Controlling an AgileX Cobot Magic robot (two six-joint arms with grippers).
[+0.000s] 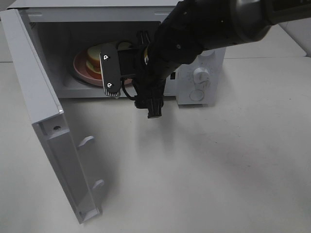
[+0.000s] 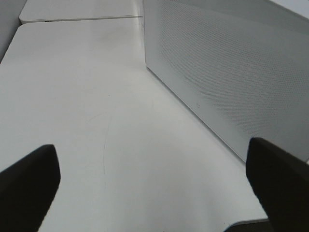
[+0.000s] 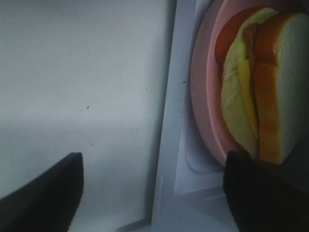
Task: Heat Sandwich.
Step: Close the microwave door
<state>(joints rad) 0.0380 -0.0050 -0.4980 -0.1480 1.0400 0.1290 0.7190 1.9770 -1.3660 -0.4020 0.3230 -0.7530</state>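
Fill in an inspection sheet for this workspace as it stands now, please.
Surface: white table, no spills or marks seen.
Job's things: sandwich on the pink plate, inside the microwave; its door is swung wide open.
Clutter: nothing seen.
Grippers: right gripper open at the oven mouth beside the plate, holding nothing; left gripper open above the table, holding nothing.
Cables: black cable loops off the right wrist at the oven opening.
Surroundings: a second white tabletop butts against this one.
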